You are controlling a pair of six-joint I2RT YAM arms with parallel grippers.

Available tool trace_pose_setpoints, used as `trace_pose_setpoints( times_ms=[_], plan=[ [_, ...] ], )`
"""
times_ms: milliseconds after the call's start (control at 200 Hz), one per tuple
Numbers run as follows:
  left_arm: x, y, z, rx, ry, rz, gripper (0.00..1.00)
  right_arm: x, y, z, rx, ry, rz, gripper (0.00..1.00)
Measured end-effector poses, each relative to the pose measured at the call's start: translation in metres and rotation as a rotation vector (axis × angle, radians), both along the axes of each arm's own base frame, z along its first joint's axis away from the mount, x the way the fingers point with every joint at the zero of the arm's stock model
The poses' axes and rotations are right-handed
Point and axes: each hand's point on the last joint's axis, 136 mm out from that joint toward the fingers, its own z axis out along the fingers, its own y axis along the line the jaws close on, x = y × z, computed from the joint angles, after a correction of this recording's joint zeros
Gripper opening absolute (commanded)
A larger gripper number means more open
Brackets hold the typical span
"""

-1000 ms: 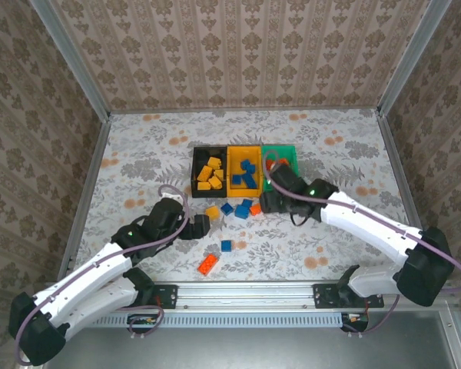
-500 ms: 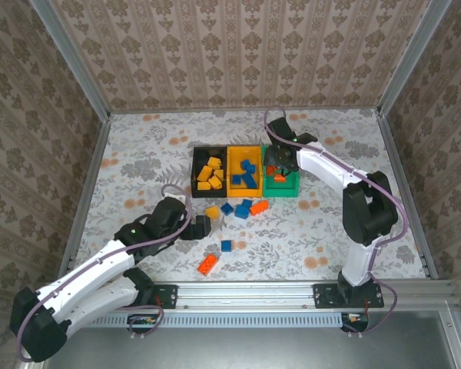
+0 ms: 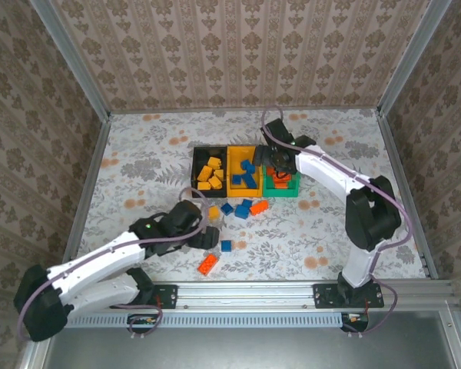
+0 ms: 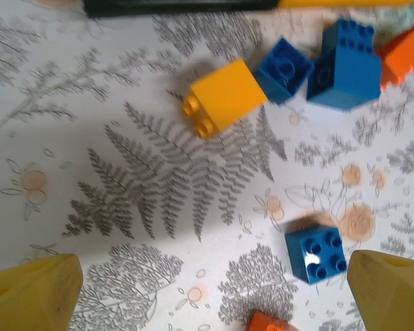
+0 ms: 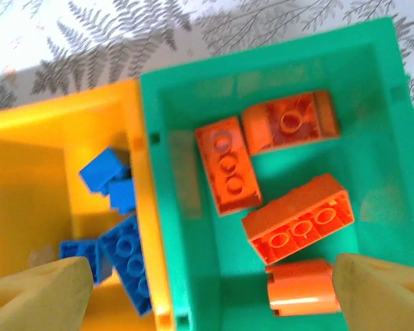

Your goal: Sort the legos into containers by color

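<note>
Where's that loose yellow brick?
In the left wrist view, the yellow brick lies on the table, below the black bin's edge, with a blue brick close on its right.

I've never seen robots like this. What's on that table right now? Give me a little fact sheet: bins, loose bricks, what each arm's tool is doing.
black bin: yellow bricks inside
yellow-orange bin: blue bricks inside
green bin: four red-orange bricks inside
loose on the table: one loose yellow brick, several loose blue bricks, two loose red-orange bricks
left tool: open, empty, over the table near the loose yellow brick
right tool: open, empty, above the green bin
</note>
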Motion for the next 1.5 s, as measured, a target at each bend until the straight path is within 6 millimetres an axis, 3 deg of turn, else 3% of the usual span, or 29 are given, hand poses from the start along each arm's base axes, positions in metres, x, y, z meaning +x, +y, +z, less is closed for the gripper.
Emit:
trace_pose_setpoints(
  times_ms=[230,415,685,1015,1120,1215,1390,1500],
  plan=[
    [-0.037,-0.018,-0.035,0.221,0.087,-0.172,0.88,-0.032,-0.009,-0.006,0.003,0.014,0.017,0.93],
    [-0.057,-0.018,-0.054,0.353,0.12,-0.225,0.75,-0.037,-0.017,-0.006,0.007,0.007,0.005,0.94],
    [-0.064,-0.014,-0.068,0.388,0.143,-0.201,0.51,-0.034,-0.033,0.009,0.037,-0.046,-0.041,0.94],
    [-0.067,-0.019,-0.068,0.368,0.146,-0.212,0.32,-0.04,-0.057,0.011,0.045,-0.057,-0.094,0.94],
    [-0.058,-0.024,-0.053,0.34,0.108,-0.201,0.31,-0.048,-0.064,0.009,0.048,-0.059,-0.106,0.94],
    [-0.038,-0.043,-0.022,0.244,0.045,-0.185,0.32,-0.059,-0.071,0.007,0.055,-0.062,-0.121,0.94],
    [0.031,-0.087,0.05,0.03,-0.101,-0.131,0.32,-0.083,-0.083,0.005,0.071,-0.07,-0.143,0.94],
    [0.08,-0.13,0.091,-0.05,-0.203,-0.152,0.32,-0.097,-0.088,0.002,0.077,-0.071,-0.147,0.94]
  ],
)
